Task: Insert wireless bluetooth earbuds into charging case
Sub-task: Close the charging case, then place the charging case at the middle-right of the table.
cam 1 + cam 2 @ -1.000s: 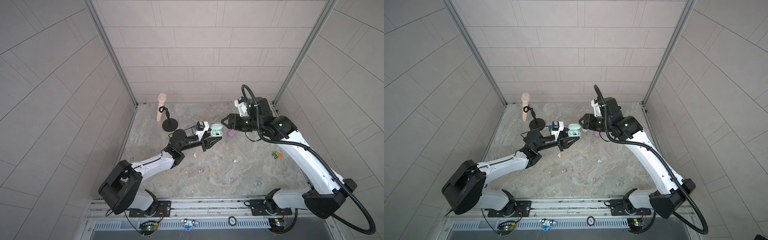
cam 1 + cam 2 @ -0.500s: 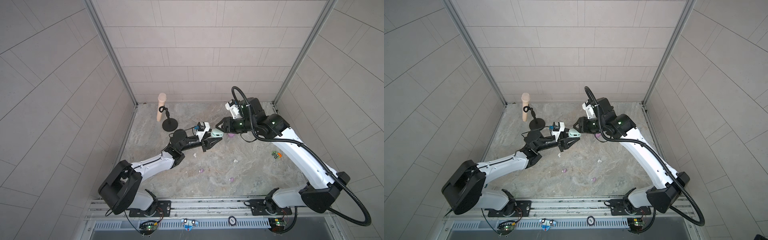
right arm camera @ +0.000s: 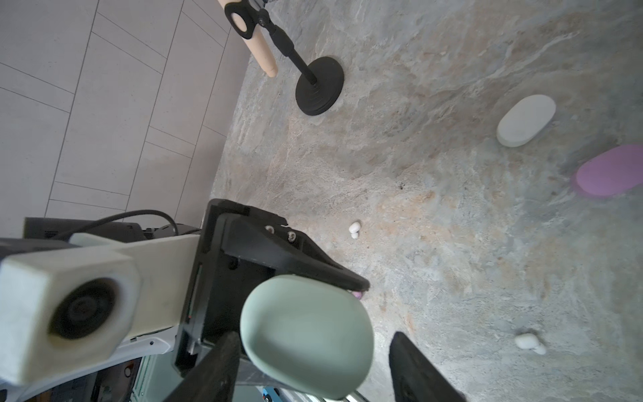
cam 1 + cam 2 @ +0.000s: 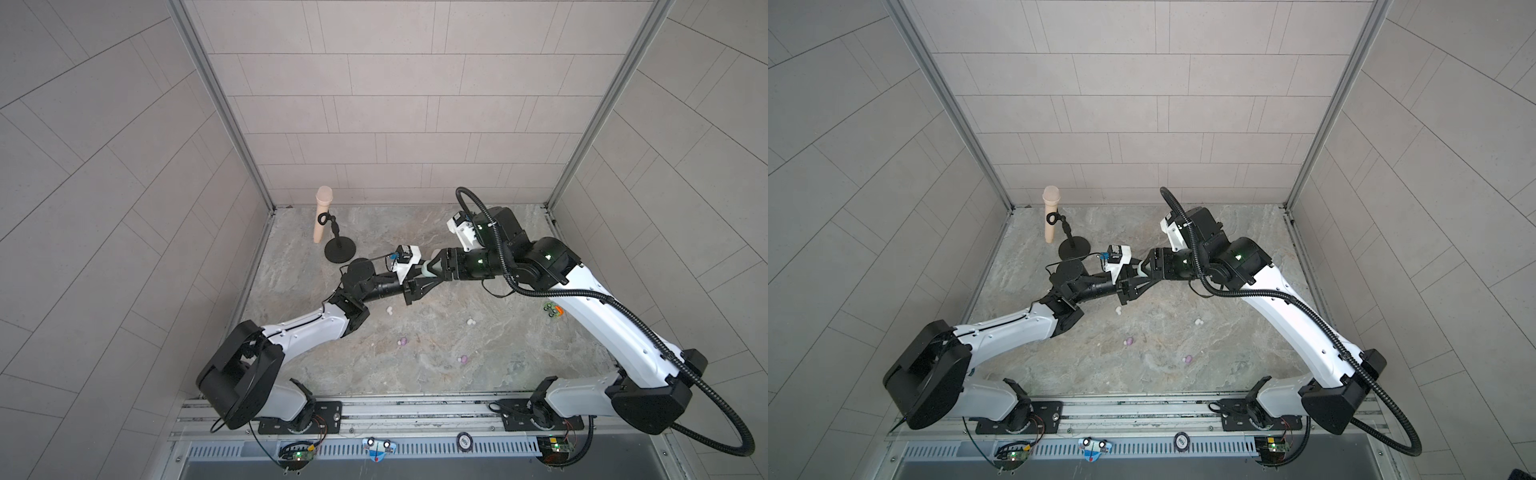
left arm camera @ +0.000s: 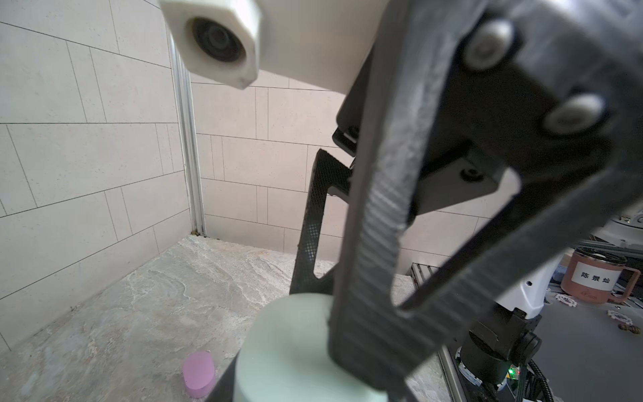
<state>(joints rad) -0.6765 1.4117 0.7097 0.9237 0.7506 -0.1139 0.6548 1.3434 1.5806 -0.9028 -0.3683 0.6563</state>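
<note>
**Left gripper clamped on the mint case, right gripper spread around it**

Start at the upper left of the floor in both top views. A beige microphone (image 4: pixel 322 214) sits clipped in a black stand (image 4: pixel 340 251), close to the back corner.

Move right toward the middle of the frame. A white earbud (image 4: pixel 390 310) lies loose on the marble floor (image 4: pixel 415 232), just below your left arm's wrist. A lilac earbud (image 4: pixel 402 341) lies a little lower.

Above them, your left gripper (image 4: pixel 430 277) is clamped on the mint case (image 4: pixel 427 269) and holds it off the floor. The left wrist view shows the case (image 5: pixel 288 348) filling the foreground.

Your right gripper (image 4: pixel 435 268) meets it from the right with its jaws apart, one on each side of the case. In the right wrist view, one finger (image 3: pixel 215 365) sits right at the case's edge. The other finger (image 3: pixel 417 369) stands off with a clear gap.

Further right, below centre, a second lilac earbud (image 4: pixel 461 359) and a second white earbud (image 4: pixel 470 321) lie on the floor, near each other.

The white case (image 3: pixel 526 120) and the lilac case (image 3: pixel 612 172) appear only in the wrist views. They lie on the floor near each other, well apart from the stand.

At the right of the floor, a small green and orange item (image 4: pixel 552 309) lies just beside your right forearm.
</note>
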